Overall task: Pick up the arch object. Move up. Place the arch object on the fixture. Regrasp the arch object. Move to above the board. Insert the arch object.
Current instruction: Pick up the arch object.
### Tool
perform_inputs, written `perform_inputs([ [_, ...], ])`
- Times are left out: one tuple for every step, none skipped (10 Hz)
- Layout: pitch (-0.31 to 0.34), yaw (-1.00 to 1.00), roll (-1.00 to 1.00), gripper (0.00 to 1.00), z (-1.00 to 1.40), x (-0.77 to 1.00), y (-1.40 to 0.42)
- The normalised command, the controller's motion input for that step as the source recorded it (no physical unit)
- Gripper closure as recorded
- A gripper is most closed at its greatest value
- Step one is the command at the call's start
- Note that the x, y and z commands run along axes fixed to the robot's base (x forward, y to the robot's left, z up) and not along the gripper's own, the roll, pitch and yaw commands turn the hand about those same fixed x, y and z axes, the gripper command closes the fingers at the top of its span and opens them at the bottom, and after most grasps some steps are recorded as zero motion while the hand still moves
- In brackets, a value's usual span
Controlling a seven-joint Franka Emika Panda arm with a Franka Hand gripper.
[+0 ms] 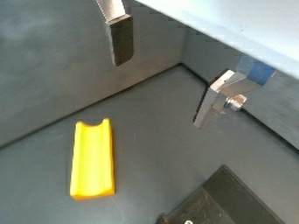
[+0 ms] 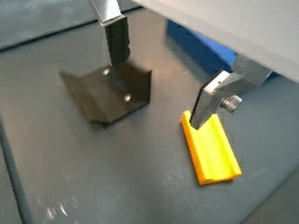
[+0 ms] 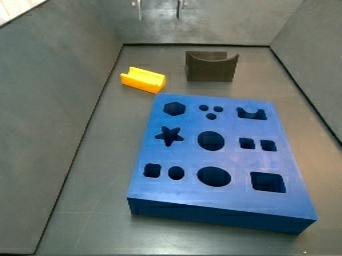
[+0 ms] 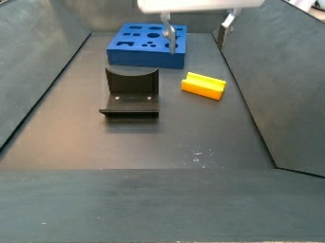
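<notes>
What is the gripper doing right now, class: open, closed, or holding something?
Gripper: open and holding nothing; its fingers hang apart above the floor, with the yellow block lying loose below them, untouched.

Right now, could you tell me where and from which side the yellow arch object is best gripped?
Judging by its pose, grip the arch object across its two long side walls, coming straight down from above. It lies flat on the floor with its notch facing up, apart from the fixture. The gripper hovers open above, holding nothing.
</notes>
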Motion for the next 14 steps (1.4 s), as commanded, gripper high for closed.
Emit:
perform_inputs([
  [0.063, 1.0, 0.03, 0.0, -0.67, 0.0, -0.09],
  [0.05, 1.0, 0.0, 0.0, -0.6, 0.0, -0.01],
  [0.073, 1.0, -0.01, 0.0, -0.55, 0.0, 0.0],
  [0.087, 0.96, 0.0, 0.0, -0.52, 0.0, -0.16],
  [0.051, 0.94, 0.0, 0.0, -0.46, -0.01, -0.2],
  [0.0, 0.85, 0.03, 0.0, -0.34, -0.14, -0.33],
  [0.0, 0.69, 0.0, 0.0, -0.21, -0.15, -0.47],
  [-0.011, 0.74, 0.05, 0.0, -0.27, -0.19, -0.48],
  [-0.044, 0.7, 0.07, 0.0, -0.29, -0.34, -0.45],
  [-0.131, 0.61, 0.13, 0.0, -0.52, -0.62, -0.3],
  [-0.129, 0.61, 0.16, 0.0, -0.61, -0.62, -0.2],
  [-0.151, 0.55, 0.15, 0.0, -0.62, -0.65, -0.18],
  [-0.139, 0.51, 0.18, 0.0, -0.67, -0.69, -0.13],
  [-0.134, 0.25, 0.0, 0.0, -0.36, -0.36, 0.0],
])
